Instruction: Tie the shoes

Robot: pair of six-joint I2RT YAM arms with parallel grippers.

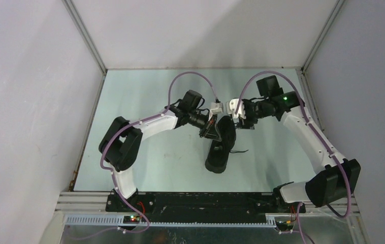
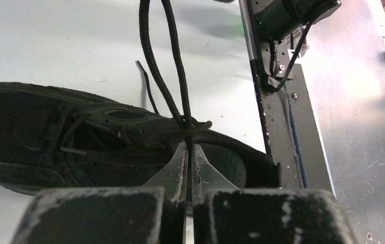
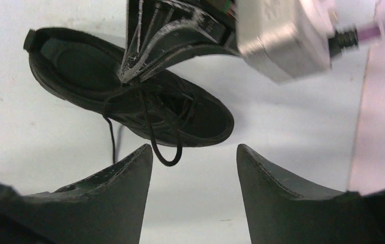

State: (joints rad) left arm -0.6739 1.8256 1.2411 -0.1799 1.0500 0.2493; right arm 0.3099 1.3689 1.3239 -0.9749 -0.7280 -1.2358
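Observation:
The black sneaker [image 1: 220, 147] lies in the middle of the table, one end toward the arm bases. My left gripper [image 1: 208, 129] hangs over its upper part. In the left wrist view, the left gripper [image 2: 189, 152] is shut on a thin black lace [image 2: 180, 86] at the shoe [image 2: 78, 147]; a loop of lace runs up out of frame. My right gripper [image 1: 238, 119] sits just right of the shoe's far end. In the right wrist view it [image 3: 194, 148] is open and empty, and a lace loop [image 3: 164, 152] hangs from the shoe [image 3: 190, 117] just beyond its fingertips.
A loose lace end [image 1: 238, 151] trails on the table to the right of the shoe. White walls [image 1: 38, 101] close in the left, back and right sides. A black base plate and metal rail [image 1: 200, 203] run along the near edge, also in the left wrist view [image 2: 282, 132].

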